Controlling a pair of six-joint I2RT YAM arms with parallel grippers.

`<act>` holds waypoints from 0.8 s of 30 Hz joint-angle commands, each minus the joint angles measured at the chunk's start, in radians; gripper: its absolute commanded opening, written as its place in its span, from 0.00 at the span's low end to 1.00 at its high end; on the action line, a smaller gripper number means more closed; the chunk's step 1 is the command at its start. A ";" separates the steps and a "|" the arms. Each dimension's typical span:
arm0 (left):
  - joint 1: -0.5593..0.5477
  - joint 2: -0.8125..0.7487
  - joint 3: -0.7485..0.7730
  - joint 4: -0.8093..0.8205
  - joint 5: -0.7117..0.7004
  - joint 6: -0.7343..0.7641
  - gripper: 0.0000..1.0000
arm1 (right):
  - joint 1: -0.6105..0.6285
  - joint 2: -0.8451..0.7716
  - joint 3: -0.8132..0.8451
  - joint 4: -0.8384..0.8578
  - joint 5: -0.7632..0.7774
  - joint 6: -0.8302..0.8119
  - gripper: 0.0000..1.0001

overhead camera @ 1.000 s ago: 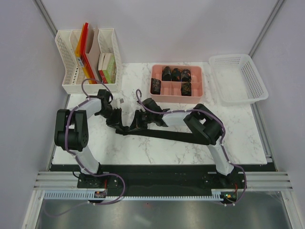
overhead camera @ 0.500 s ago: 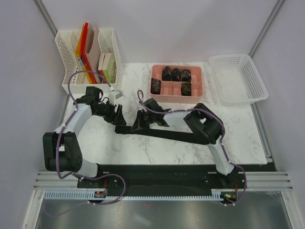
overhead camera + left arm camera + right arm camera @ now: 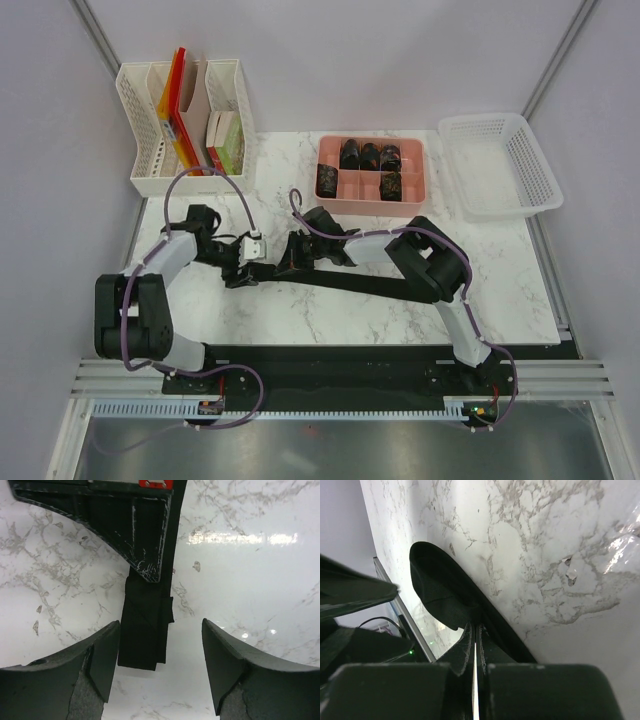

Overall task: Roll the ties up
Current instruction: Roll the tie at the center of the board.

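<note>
One tie (image 3: 360, 285) lies unrolled as a long dark strip across the marble table, and its narrow end (image 3: 145, 635) points at my left gripper. My left gripper (image 3: 243, 268) is open at that end. In the left wrist view the end lies between its fingertips (image 3: 160, 625), close to the left finger (image 3: 102, 655) and touching neither. My right gripper (image 3: 283, 265) is shut, and its tips (image 3: 474, 627) rest on top of the tie (image 3: 440, 590) just behind that end. Several rolled ties (image 3: 370, 157) sit in a pink tray (image 3: 372, 205).
A white empty basket (image 3: 500, 165) stands at the back right beside the pink tray. A white file organizer (image 3: 185, 120) with folders and boxes stands at the back left. The right arm lies low across the table's middle, along the tie.
My left gripper has opened and risen a little at the tie's narrow end. The right gripper has stayed shut in place on the tie.
</note>
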 commanded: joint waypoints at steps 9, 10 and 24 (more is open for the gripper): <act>-0.072 0.141 -0.048 0.275 -0.113 0.207 0.74 | -0.004 0.028 -0.032 0.024 -0.009 0.012 0.00; -0.075 0.141 -0.058 0.287 -0.121 0.201 0.75 | -0.004 0.028 -0.033 0.024 -0.009 0.012 0.00; -0.095 0.152 -0.034 0.223 -0.201 0.141 0.35 | 0.000 -0.001 -0.050 0.030 -0.011 0.007 0.00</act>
